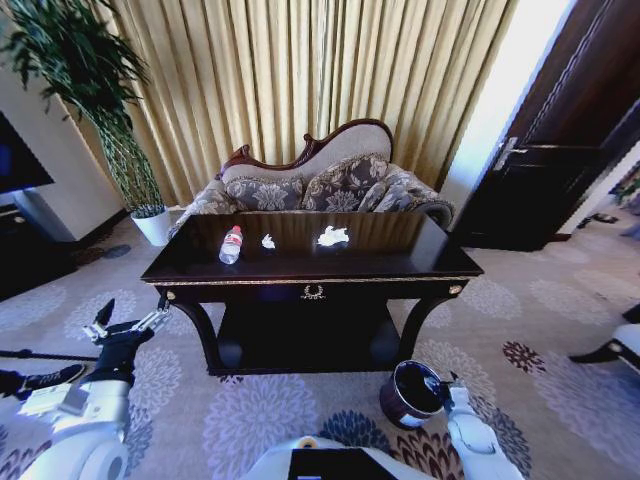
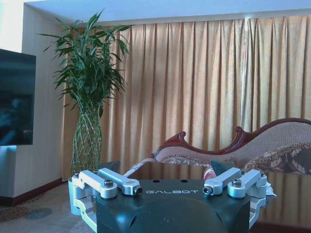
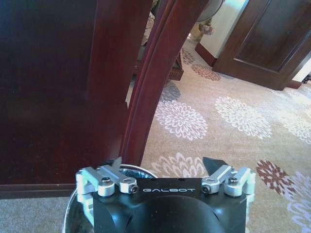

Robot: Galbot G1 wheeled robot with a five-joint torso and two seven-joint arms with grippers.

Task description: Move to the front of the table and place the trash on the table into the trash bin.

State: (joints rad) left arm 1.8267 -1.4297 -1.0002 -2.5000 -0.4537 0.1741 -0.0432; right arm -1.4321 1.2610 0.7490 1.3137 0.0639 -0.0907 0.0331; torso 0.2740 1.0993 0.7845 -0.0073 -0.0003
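Three trash items on the table [image 1: 400, 255]: bottle [image 1: 231, 244] leftmost, light, slippery — you grip mid-body; two paper scraps [image 1: 333, 236], soft, pinch anywhere. Left gripper [image 1: 128, 324] fingers apart; right gripper [image 1: 442, 384] fingers apart at trash bin [image 1: 408, 395].

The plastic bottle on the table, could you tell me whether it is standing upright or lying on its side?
Lying on its side: the bottle rests flat on the table, red cap pointing toward the sofa.

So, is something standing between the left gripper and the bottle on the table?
Nothing visible blocks it. The left gripper hangs open, higher than the tabletop, near the table's left front corner; the bottle lies on top, with bare tabletop around it.
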